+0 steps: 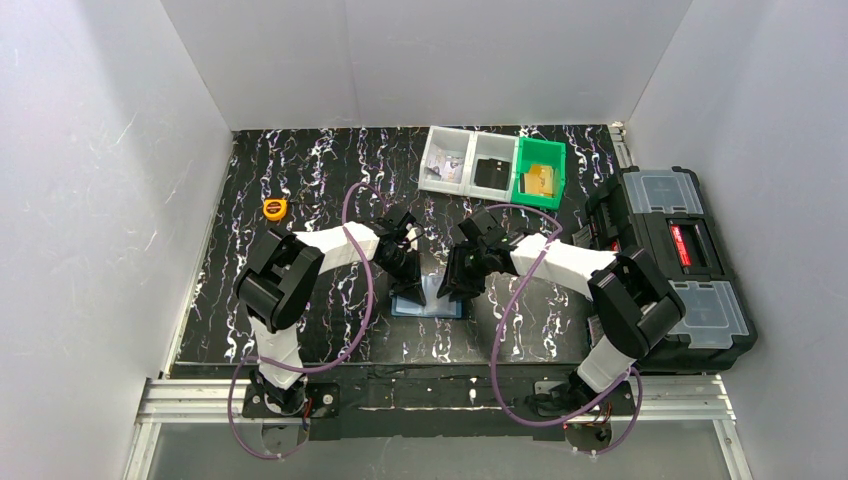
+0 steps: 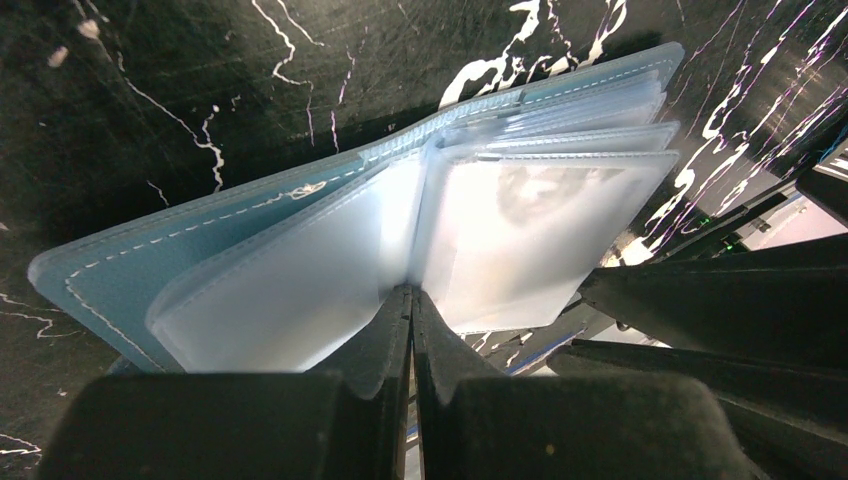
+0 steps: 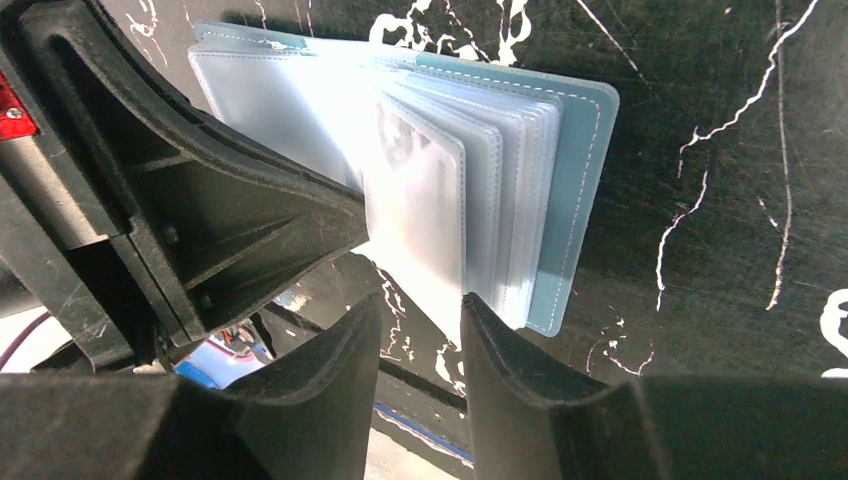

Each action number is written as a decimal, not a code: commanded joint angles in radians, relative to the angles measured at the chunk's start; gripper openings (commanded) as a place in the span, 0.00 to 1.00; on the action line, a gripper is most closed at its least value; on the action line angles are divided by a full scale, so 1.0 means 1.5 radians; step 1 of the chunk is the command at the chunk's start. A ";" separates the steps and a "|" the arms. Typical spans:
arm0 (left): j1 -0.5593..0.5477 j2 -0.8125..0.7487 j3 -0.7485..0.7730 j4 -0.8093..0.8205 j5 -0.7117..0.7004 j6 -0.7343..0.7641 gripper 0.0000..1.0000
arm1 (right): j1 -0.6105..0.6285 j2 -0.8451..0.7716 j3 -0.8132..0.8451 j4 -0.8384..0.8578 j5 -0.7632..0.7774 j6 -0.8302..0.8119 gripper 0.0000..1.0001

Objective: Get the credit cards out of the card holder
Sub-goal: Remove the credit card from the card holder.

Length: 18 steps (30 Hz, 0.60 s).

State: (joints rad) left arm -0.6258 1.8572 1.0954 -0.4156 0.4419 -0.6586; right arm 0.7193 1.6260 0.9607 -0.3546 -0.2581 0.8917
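1. The small, flat, dusty-blue folding card holder (image 1: pixel 428 303) lies open on the black, white-veined tabletop (image 1: pixel 300 190). In the top view it sits a little toward 6 o'clock from the centre, between the two arms.
2. The left pincer (image 1: pixel 409 292) comes onto it from 10 o'clock. Its fingers are pressed together, tips at the fold where the pages meet (image 2: pixel 411 295). I cannot tell whether a page edge is nipped between them.
3. The right pincer (image 1: pixel 458 285) comes in from 2 o'clock. Its fingers stand partly apart and hold nothing (image 3: pixel 418 320), and the lower corner of one page hangs just above the gap.
4. My judgement is that the task is at an early stage. The holder is opened and steadied, but no card shows free of a page in any view. Pulling the cards out is all still to do.
5. Inside, the stitched blue cover (image 3: pixel 580 200) carries a fanned stack of frosted, pale grey-blue plastic sleeves (image 2: pixel 540 200), shiny and limp. One sleeve shows a faint blurred pattern, which may be a card. It is too hazy to be sure.
6. The clear and green plastic bins (image 1: pixel 495 165) sit well apart, toward 12 to 1 o'clock.
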 commanded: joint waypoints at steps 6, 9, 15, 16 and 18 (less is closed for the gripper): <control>-0.019 0.045 -0.025 -0.042 -0.072 0.019 0.00 | -0.002 0.014 -0.010 0.025 -0.009 0.007 0.43; -0.019 0.048 -0.024 -0.042 -0.072 0.020 0.00 | -0.002 0.014 -0.011 0.024 -0.009 0.007 0.43; -0.018 0.050 -0.026 -0.042 -0.071 0.020 0.00 | -0.002 0.011 -0.018 0.023 -0.004 0.007 0.43; -0.019 0.050 -0.028 -0.042 -0.072 0.019 0.00 | -0.002 0.010 -0.020 0.023 -0.004 0.006 0.43; -0.019 0.050 -0.028 -0.042 -0.071 0.020 0.00 | -0.002 0.006 -0.023 0.022 -0.002 0.006 0.43</control>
State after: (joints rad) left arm -0.6258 1.8599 1.0973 -0.4168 0.4442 -0.6582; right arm 0.7193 1.6398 0.9459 -0.3367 -0.2607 0.8921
